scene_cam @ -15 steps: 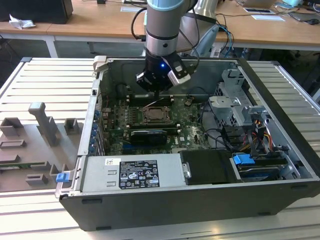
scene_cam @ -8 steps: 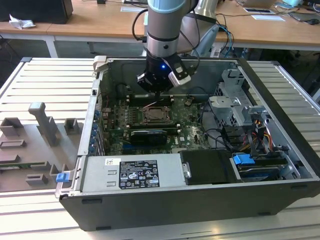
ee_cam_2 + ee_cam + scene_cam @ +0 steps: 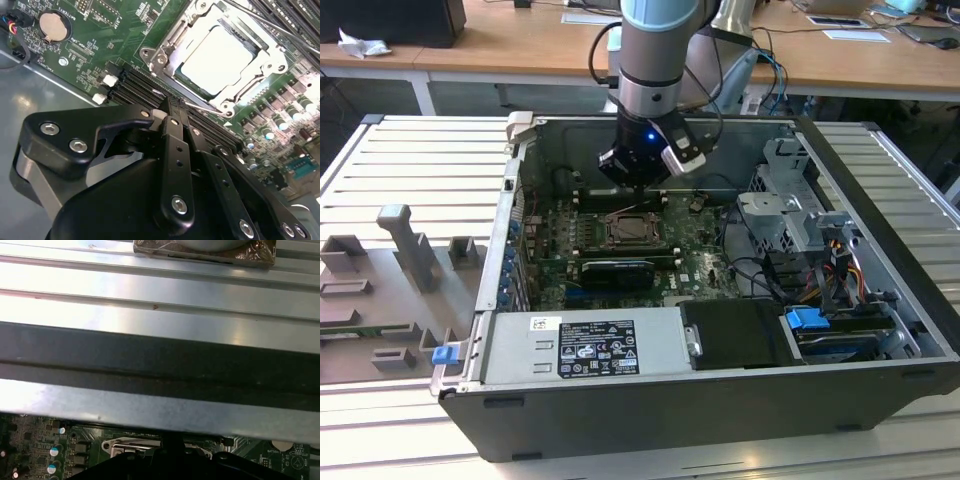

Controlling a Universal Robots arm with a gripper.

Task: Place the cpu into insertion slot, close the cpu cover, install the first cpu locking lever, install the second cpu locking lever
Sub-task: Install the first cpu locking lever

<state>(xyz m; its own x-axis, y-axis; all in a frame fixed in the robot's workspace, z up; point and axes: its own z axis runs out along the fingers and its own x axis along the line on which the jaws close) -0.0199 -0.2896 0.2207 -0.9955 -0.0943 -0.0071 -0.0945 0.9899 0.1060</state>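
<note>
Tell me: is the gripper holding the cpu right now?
No. In the second wrist view the cpu lies in the insertion slot under the cpu cover, beyond the gripper.

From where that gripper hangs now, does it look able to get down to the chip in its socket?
Probably yes. The gripper hangs just beside the cpu, which sits in the insertion slot with the cpu cover down around it. The case lies open-sided, and nothing stands between them.
</note>
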